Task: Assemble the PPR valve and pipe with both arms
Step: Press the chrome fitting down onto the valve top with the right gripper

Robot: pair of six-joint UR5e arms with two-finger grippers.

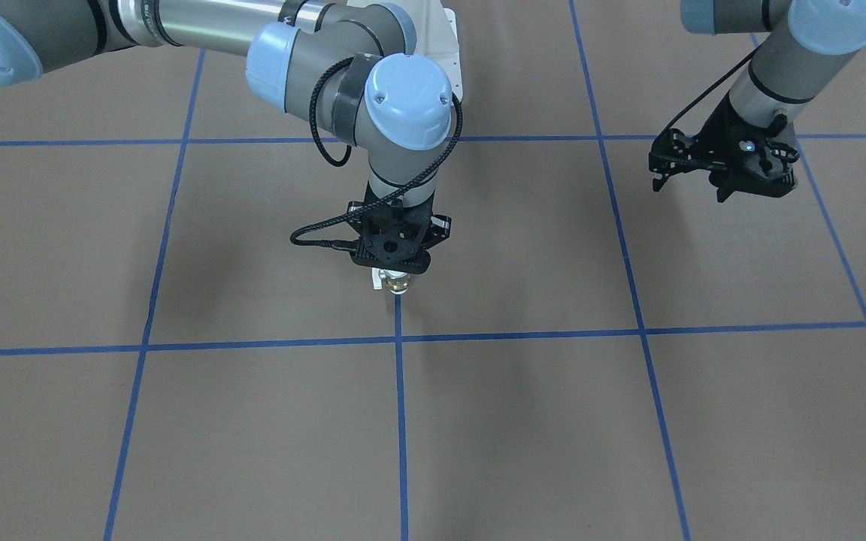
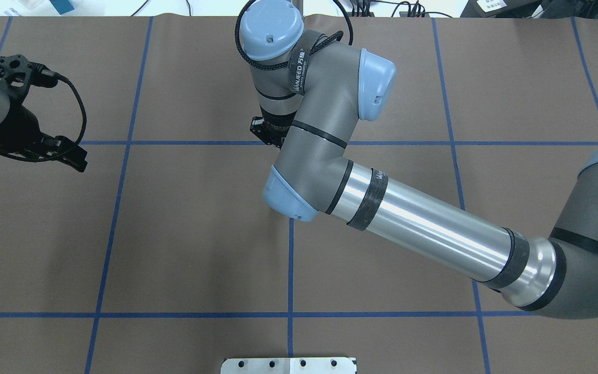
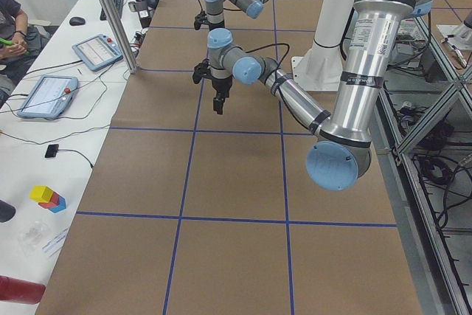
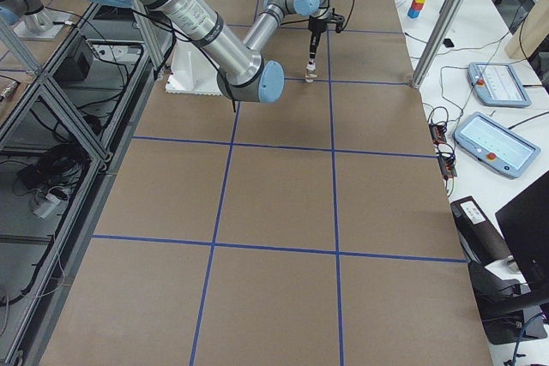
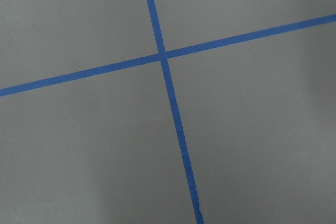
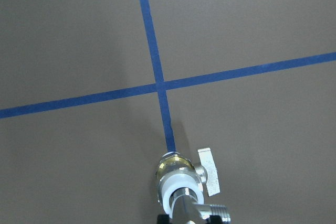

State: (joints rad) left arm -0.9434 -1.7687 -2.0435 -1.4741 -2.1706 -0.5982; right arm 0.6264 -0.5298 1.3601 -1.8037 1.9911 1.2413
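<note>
Right gripper (image 1: 397,263), centre frame, is clamping the pipe (image 6: 185,209), with the PPR valve (image 1: 392,282) hanging beneath it above the blue tape (image 1: 401,421). From overhead, the right arm (image 2: 320,156) is hiding both. Left gripper (image 1: 734,180) is hovering upper right, and its jaws stand open.

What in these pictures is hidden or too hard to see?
Right gripper: its fingers are covered by its own black body in the front view, and by the right arm overhead.
PPR valve: overhead view, hidden under that arm.
Pipe: right wrist view, cut by the bottom edge; joint with the valve unclear.
</note>
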